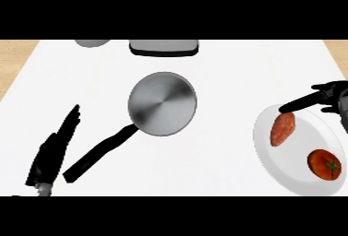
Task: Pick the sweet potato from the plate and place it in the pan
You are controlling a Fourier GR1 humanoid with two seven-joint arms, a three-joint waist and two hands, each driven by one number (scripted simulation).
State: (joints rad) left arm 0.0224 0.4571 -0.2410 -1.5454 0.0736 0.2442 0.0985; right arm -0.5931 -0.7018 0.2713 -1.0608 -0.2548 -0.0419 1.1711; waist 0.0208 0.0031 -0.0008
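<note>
Sweet potato lies on upper-left part of plate; tomato near it, apart. Right hand at plate's far edge, fingers unclenched, one stretched toward potato's upper end. Contact unclear, nothing grasped. Step in hand: reach; pick not yet made. Next move likely calls for fingers and thumb closing round potato, lift, carry leftward to pan, well apart, nothing in it. Left hand rests lower left, fingers straight.
</note>
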